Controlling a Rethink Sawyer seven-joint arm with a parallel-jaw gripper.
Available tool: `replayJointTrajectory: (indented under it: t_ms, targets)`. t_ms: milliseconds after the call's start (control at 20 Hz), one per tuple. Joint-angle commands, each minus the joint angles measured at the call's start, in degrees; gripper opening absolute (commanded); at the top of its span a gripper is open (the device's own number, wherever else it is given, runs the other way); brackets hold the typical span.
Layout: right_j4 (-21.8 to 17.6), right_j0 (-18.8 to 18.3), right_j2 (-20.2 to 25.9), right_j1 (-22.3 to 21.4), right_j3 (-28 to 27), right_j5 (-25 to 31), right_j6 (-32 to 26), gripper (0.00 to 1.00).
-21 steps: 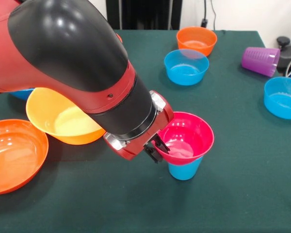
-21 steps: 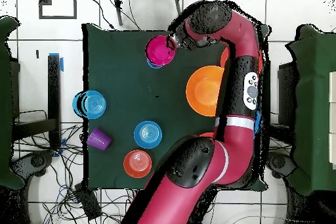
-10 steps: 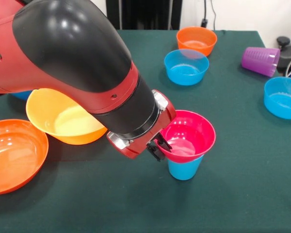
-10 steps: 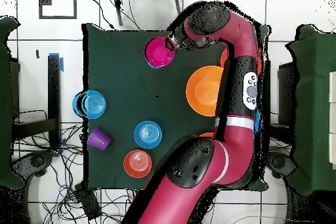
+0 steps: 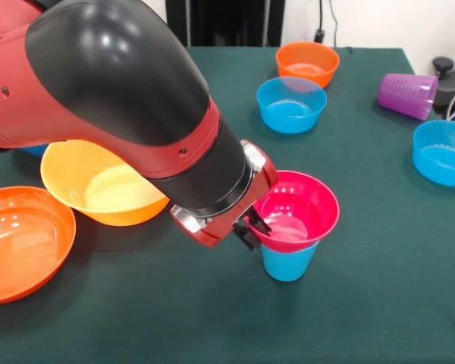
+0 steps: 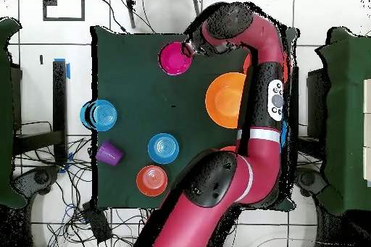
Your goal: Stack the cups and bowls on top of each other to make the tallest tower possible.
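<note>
Green cloth covers the table [image 5: 379,303], and on it the gripper [image 5: 252,229] pinches the near-left rim of the pink bowl [image 5: 297,212], which sits tilted in the mouth of the light blue cup [image 5: 288,262], the big yellow-orange bowl [image 5: 98,186] lying just beyond the arm.

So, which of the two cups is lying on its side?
The purple cup, alone near the table's edge. The light blue cup stands upright and carries the pink bowl on its rim.
</note>
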Motion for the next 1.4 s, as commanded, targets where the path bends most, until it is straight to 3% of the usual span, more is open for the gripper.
replayJointTrajectory:
  t_ms: [50,350,900,1400]
  targets:
    - [0.4,-0.2,-2.2,-0.6,6.7,-2.6,4.4,0.00]
    - [0.9,-0.9,-2.6,-1.6,9.5,-4.4,4.8,0.00]
    - [-0.5,1.3,-0.7,0.6,3.2,-0.9,5.1,0.00]
    - [0.2,0.4,-1.2,0.0,5.0,-2.4,5.0,0.00]
